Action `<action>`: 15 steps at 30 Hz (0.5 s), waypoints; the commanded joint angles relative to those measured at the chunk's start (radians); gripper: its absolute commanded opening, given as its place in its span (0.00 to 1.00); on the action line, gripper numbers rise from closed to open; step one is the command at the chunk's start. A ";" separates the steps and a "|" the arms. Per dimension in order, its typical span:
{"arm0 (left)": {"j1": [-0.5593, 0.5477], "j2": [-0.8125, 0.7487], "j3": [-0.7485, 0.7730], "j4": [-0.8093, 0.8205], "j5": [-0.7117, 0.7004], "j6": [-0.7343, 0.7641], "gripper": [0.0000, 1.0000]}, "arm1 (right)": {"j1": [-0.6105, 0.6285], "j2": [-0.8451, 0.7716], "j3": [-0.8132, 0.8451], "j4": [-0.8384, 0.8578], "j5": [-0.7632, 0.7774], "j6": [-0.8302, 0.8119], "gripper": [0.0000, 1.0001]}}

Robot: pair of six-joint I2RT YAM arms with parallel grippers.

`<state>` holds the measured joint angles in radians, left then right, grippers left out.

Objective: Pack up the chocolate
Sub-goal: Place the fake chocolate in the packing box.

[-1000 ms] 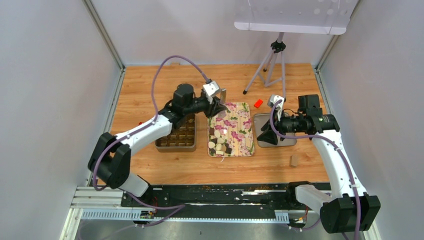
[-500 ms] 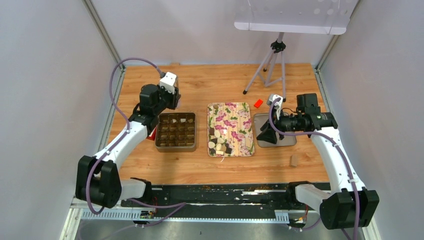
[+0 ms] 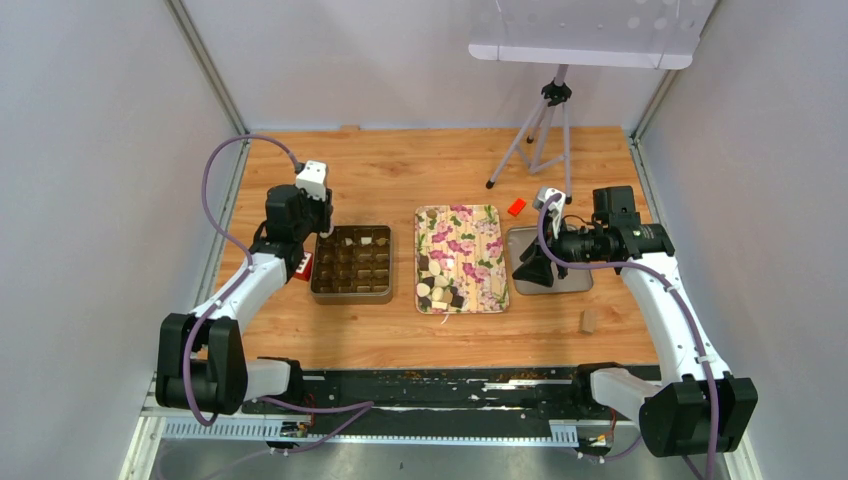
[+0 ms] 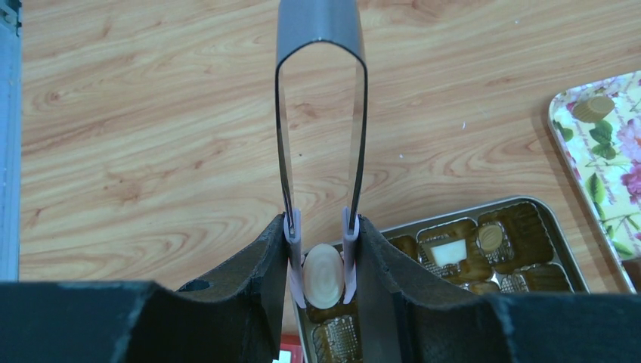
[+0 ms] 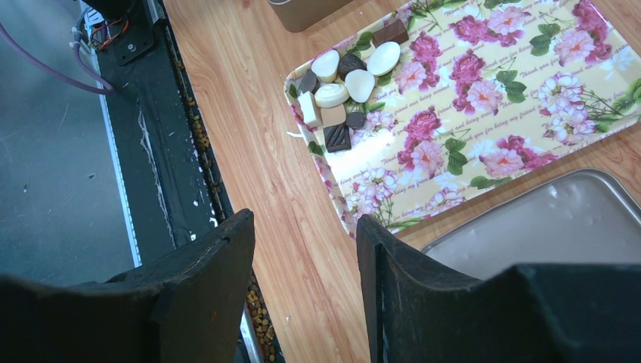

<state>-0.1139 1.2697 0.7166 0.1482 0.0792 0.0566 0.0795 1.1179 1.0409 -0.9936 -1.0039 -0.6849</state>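
The chocolate [image 5: 344, 83], small round and square pieces in dark brown, cream-white and tan, lies mostly heaped at the near end of your flowered rectangular tray [image 3: 470, 235]. Your left gripper [image 4: 323, 227] is squeezed onto grey metal tongs [image 4: 317, 23], whose tips pinch one round tan piece [image 4: 323, 275] over the far left corner of the brown compartmented tin [image 4: 563, 253]; you cannot tell whether it touches. A white square [image 4: 446, 252] and a tan round [image 4: 491, 236] sit in far-row cells. Your right gripper [image 5: 306, 249] hangs with jaws apart and nothing between them, beside the flat silver tray [image 5: 559, 219].
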 commanded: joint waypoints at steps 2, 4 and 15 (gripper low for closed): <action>0.009 -0.010 0.000 0.101 -0.010 -0.010 0.28 | -0.001 -0.001 0.035 0.030 -0.029 0.003 0.52; 0.011 -0.005 0.003 0.097 -0.014 -0.020 0.34 | -0.001 -0.002 0.036 0.029 -0.027 0.002 0.52; 0.010 -0.026 0.000 0.062 -0.003 -0.052 0.47 | -0.001 0.001 0.033 0.029 -0.026 -0.002 0.52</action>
<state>-0.1093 1.2697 0.7151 0.1761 0.0765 0.0326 0.0799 1.1179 1.0409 -0.9897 -1.0035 -0.6819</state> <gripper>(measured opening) 0.429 0.523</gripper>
